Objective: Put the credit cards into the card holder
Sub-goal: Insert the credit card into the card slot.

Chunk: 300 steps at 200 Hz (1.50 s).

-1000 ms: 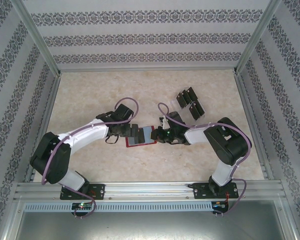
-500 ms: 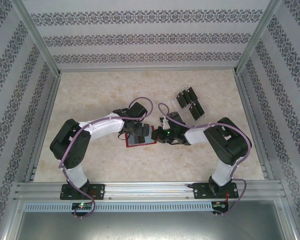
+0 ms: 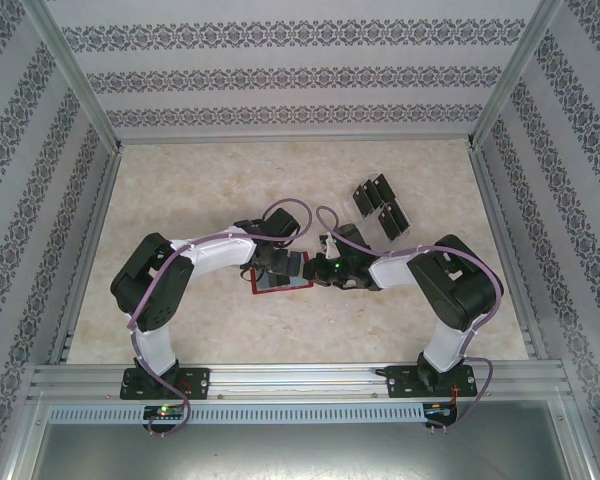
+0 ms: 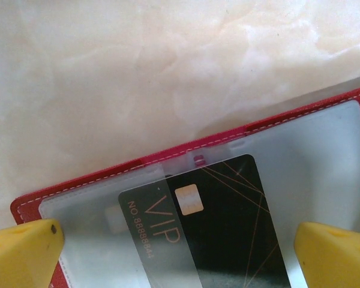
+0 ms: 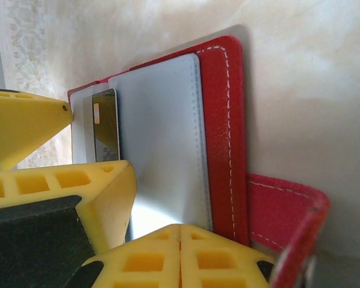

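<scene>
The card holder (image 3: pixel 270 288) lies open on the table, dark red with pale grey pockets (image 4: pixel 324 162). One black credit card (image 4: pixel 228 234), printed VIP, lies on it with its left part under a translucent pocket. My left gripper (image 4: pixel 179 243) hangs open over this card, one yellow finger (image 4: pixel 24 255) on each side, touching nothing. My right gripper (image 5: pixel 180 234) is shut, its tips resting on the grey inner panel (image 5: pixel 162 132) by the red snap tab (image 5: pixel 282 216). From the top, the left gripper (image 3: pixel 283 264) and right gripper (image 3: pixel 318 272) meet over the holder.
More black credit cards (image 3: pixel 380 205) stand in a clear rack behind the right arm. In the right wrist view the left gripper's yellow fingers (image 5: pixel 24 126) crowd the holder's left side. Patterned walls and metal rails (image 3: pixel 500 250) enclose the marbled table (image 3: pixel 180 190).
The left arm has swung right, bringing its open gripper further over the card holder. The right gripper's jaws have closed the last bit and stayed in place.
</scene>
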Tool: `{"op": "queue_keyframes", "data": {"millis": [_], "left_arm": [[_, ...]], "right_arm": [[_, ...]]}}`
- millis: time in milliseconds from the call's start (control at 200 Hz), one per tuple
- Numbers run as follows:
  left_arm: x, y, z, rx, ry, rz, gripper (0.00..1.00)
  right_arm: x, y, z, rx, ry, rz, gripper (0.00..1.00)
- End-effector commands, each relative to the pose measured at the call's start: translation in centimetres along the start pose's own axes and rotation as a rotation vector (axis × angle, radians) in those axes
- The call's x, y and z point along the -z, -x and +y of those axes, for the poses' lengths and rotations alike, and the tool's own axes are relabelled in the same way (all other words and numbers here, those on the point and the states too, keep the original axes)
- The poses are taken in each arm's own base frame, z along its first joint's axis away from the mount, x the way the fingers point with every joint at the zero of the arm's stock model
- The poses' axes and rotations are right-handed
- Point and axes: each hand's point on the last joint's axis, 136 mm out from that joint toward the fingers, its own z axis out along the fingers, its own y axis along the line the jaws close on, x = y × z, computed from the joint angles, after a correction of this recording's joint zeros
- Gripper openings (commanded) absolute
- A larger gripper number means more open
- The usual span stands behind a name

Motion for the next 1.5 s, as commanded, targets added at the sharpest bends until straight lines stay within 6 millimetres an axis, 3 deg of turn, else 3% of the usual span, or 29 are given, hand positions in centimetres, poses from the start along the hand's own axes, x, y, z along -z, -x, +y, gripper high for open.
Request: {"op": "queue_keyframes", "data": {"millis": [0, 879, 1494], "left_arm": [[0.0, -1.0, 1.0, -0.011, 0.052, 0.014, 1.0], [0.6, -2.6, 5.7, 0.033, 0.141, 0.02, 1.0], [1.0, -1.9, 6.9, 0.064, 0.15, -0.008, 1.0]], "right_arm": [[-0.4, -0.8, -3.3, -0.047, -0.109, 0.008, 0.07], [-0.3, -0.5, -4.1, -0.063, -0.146, 0.007, 0.05], [-0.2, -0.5, -4.1, -0.063, -0.144, 0.011, 0.05]]}}
